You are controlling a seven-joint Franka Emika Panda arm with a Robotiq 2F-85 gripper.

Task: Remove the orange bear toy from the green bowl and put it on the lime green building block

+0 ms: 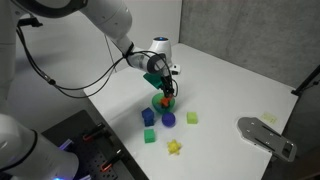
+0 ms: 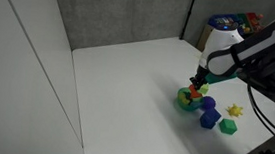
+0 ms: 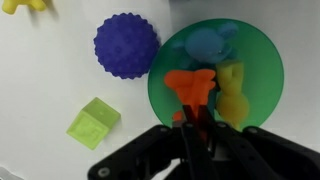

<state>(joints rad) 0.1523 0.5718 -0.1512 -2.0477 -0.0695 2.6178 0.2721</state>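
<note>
Well, you had the pincer point(image 3: 196, 128) nipped narrow on the bear point(image 3: 190, 86) — down inside the bowl point(image 3: 262, 60) — with the lime block point(image 3: 93, 122) lying apart on the worktop point(image 3: 40, 70).

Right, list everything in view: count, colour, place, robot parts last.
green bowl: one, bright green, on the table under the pincer
orange bear toy: one, orange-red, in the bowl, lower end between the pincer's fingers
yellow toy: one, yellow, in the bowl beside the bear
blue toy: one, blue, in the bowl
spiky ball: one, purple, beside the bowl
lime green building block: one, pale yellow-green, apart from the bowl
blue block: one, blue, near the bowl
green block: one, darker green, by the blue block
star toy: one, yellow, towards the table edge
metal piece: one, grey, off to the side
table: one, white
arm: one, white
pincer: one, black, over the bowl; grip unclear
</note>
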